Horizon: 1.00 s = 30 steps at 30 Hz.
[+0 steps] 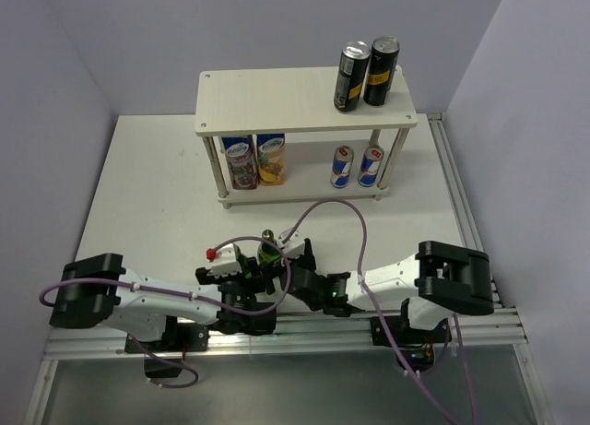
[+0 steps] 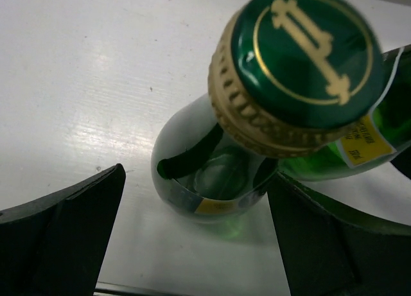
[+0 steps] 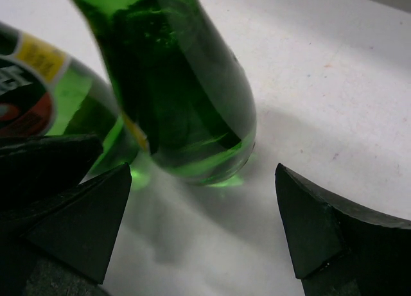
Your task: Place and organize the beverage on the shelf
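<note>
My left gripper (image 2: 196, 180) and right gripper (image 3: 204, 174) both gape wide and empty, facing the 2 green glass bottles (image 2: 292, 65) on the table (image 1: 157, 194) between them, presumably for pickup. The shelf (image 1: 277, 98) holds pairs by kind: 2 black cans (image 1: 353, 75) above; 2 blue-and-silver cans (image 1: 343, 167) and 2 cartons (image 1: 241, 162) below.

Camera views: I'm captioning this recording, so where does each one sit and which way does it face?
Top external: above and behind the bases, looking down over the table to the shelf; left arm and right arm show.
Left wrist: looks steeply down on a green bottle cap; open left gripper flanks it.
Right wrist: low, facing a green bottle's base; open right gripper flanks it.
Shared: both wrist views show two green bottles.
</note>
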Each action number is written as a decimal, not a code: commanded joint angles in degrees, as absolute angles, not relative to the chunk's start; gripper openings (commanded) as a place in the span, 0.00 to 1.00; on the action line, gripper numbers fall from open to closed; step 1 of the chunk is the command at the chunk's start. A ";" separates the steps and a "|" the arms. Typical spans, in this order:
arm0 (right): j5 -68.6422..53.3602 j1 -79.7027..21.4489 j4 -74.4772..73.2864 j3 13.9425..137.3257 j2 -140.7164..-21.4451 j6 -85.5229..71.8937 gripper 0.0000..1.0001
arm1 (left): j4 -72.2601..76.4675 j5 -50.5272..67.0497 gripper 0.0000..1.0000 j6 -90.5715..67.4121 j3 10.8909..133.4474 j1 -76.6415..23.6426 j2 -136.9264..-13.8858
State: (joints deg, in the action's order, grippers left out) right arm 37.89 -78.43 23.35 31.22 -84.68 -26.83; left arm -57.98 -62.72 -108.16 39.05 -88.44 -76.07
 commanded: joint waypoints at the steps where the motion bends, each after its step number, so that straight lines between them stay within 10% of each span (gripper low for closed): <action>1: 39.81 -77.52 32.07 33.75 -87.53 -23.91 1.00 | -59.59 -67.76 0.99 -114.69 40.08 -88.77 -78.39; 22: 41.40 -72.86 54.58 33.66 -103.26 -18.98 0.89 | -51.23 -70.13 0.98 -119.53 36.12 -85.17 -90.87; 30: 41.49 -72.07 57.05 35.59 -107.58 -17.40 0.16 | -47.73 -71.28 0.77 -119.44 35.86 -83.85 -94.92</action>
State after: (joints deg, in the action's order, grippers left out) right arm 41.12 -72.44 54.11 33.61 -106.28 -17.80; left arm -50.70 -72.64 -113.95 36.34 -84.75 -93.25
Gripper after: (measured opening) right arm 0.782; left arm 0.789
